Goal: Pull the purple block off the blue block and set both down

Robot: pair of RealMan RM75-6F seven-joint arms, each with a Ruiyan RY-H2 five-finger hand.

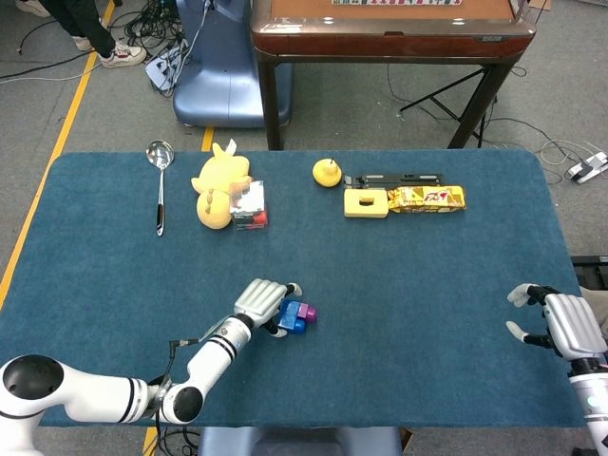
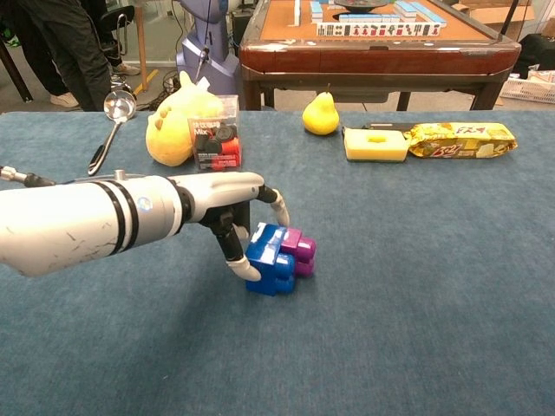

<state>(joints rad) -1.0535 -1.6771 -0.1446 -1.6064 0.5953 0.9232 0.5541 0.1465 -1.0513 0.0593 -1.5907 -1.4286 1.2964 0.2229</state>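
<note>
The blue block (image 2: pixel 269 262) with the purple block (image 2: pixel 301 250) stuck on its right side sits near the table's front middle, tilted a little. In the head view the blue block (image 1: pixel 292 319) and the purple block (image 1: pixel 307 310) appear as one small cluster. My left hand (image 2: pixel 227 201) grips the blue block, thumb against its left face and a finger curled over its top; the same left hand (image 1: pixel 262 299) reaches in from the lower left. My right hand (image 1: pixel 560 321) hovers at the table's far right edge, fingers apart, holding nothing. The chest view does not show it.
Along the far side lie a ladle (image 1: pixel 160 182), a yellow plush toy (image 1: pixel 216 179), a small clear box (image 1: pixel 251 205), a yellow pear (image 1: pixel 327 172), a yellow sponge block (image 1: pixel 366 202) and a snack packet (image 1: pixel 427 198). A wooden table (image 1: pixel 380 38) stands beyond.
</note>
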